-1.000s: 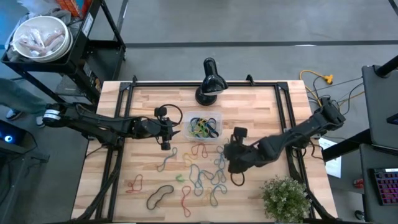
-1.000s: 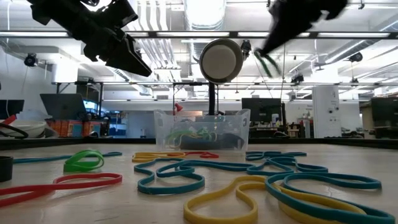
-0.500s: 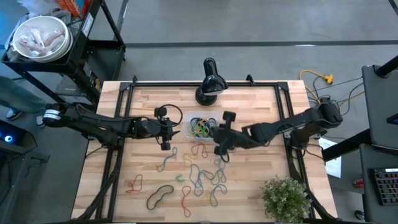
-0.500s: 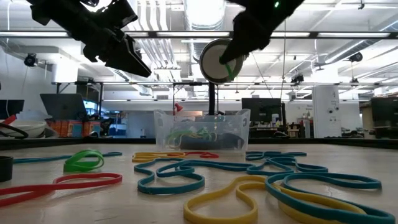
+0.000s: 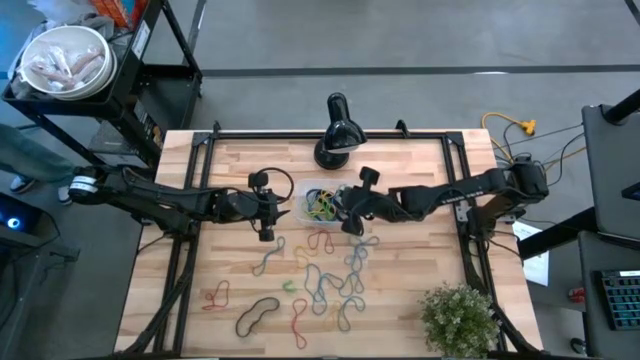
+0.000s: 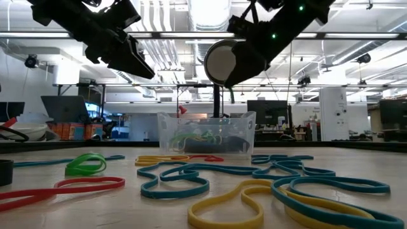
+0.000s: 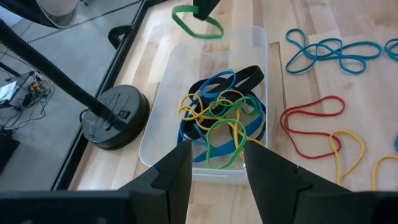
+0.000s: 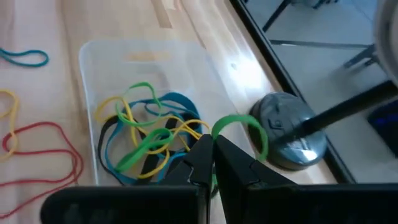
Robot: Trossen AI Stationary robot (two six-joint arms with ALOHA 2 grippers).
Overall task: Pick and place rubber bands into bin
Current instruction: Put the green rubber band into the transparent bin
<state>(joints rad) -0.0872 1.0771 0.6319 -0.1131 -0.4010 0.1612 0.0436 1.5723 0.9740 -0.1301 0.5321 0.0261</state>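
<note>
The clear bin (image 5: 312, 189) stands at mid-table with several coloured rubber bands (image 7: 221, 118) piled inside. More rubber bands (image 5: 322, 277) lie loose on the wood nearer the front edge. My right gripper (image 5: 350, 218) hovers over the bin's right end (image 7: 258, 38), shut on a green rubber band (image 7: 196, 27). My left gripper (image 7: 214, 171) waits open just left of the bin, above the table, with nothing between its fingers. In the low view the bin (image 6: 206, 132) sits behind the loose bands. My right gripper pinches one side of the green band's loop (image 8: 216, 129) between its two shut fingertips. The fingers slant down from the table's right side. The rest of the loop (image 8: 249, 124) arcs out past the fingertips, lifted clear above the bin.
A black lamp base (image 5: 335, 150) stands just beyond the bin at the far edge. A potted plant (image 5: 460, 315) sits at the near right corner. Black frame rails (image 5: 190, 250) run along the table's sides. A white bowl (image 5: 65, 60) rests on a cart off to the left.
My right gripper has swung from over the loose bands toward the table's left and far edge, stopping over the bin's right end. It stayed shut, carrying the green band clear of the table, and its wrist has rolled somewhat.
</note>
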